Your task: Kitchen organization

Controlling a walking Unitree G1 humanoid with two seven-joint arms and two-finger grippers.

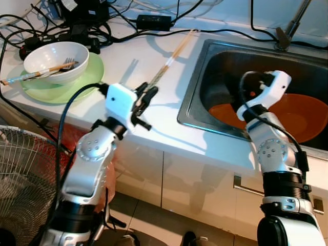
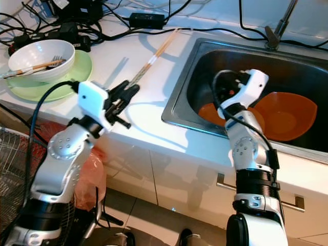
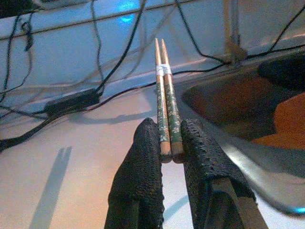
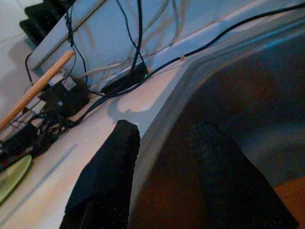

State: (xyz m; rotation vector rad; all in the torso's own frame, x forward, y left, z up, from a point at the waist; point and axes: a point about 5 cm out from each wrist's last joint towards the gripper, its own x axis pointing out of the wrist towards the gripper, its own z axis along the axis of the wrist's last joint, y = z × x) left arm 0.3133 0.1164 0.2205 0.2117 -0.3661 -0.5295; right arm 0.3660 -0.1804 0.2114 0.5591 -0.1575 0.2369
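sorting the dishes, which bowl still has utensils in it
The white bowl on the green plate, on the counter's left: a fork and chopsticks rest in it. The orange bowls in the sink hold none.

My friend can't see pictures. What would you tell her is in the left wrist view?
Two black fingers pinch the near end of a pair of green patterned chopsticks that point away over a white counter. Black cables trail along the back wall, and a metal sink with something orange inside sits beside them.
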